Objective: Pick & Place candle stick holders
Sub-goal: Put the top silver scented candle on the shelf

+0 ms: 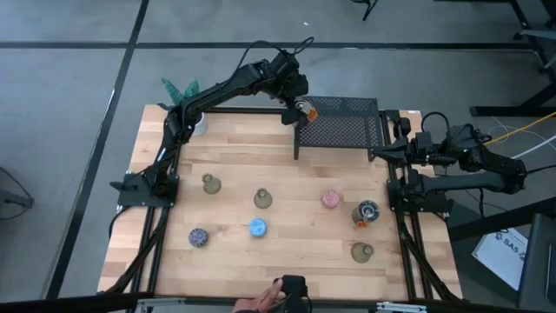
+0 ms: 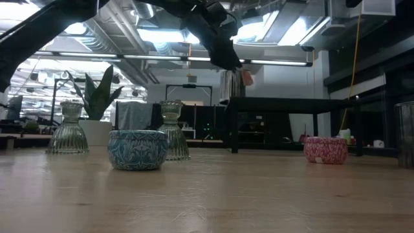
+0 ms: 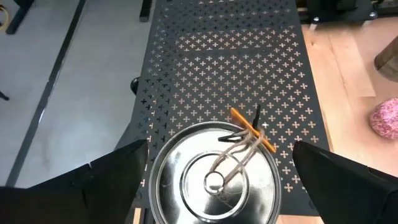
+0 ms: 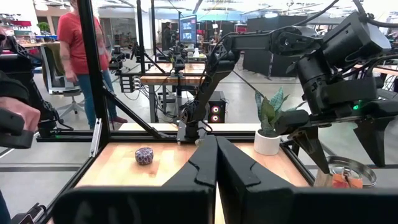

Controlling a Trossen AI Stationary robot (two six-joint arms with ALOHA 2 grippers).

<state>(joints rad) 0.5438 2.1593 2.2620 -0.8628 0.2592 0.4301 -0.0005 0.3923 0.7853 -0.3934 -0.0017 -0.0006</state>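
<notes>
- Hovering over the left end of the black mesh rack (image 1: 340, 122) at the table's far edge, the left gripper (image 1: 295, 109) has its jaws spread wide, one finger on each side of a silvery holder (image 3: 214, 175) with an orange accent, not pinching it.
- That silvery holder sits on the middle of the rack's left end, seen from the wrist straight down into its round top.
- Parked over the right side of the table (image 1: 287, 187), the right gripper (image 4: 216, 163) has its fingers pressed together with nothing between them.
- Spread over the table: two olive glass holders (image 1: 209, 183) and (image 1: 262, 198) in the middle-left, a third (image 1: 362, 252) near the front-right corner.
- Blue holder (image 1: 257, 228) sits near the front edge at centre; a purple-speckled holder (image 1: 198, 236) lies left of it.
- Pink holder (image 1: 331, 199) stands right of centre, with a second silvery one (image 1: 367, 211) just beside it toward the right edge.
- A potted plant (image 1: 187, 104) stands at the far-left corner.
- A person's hand (image 1: 256, 303) shows at the front edge.
</notes>
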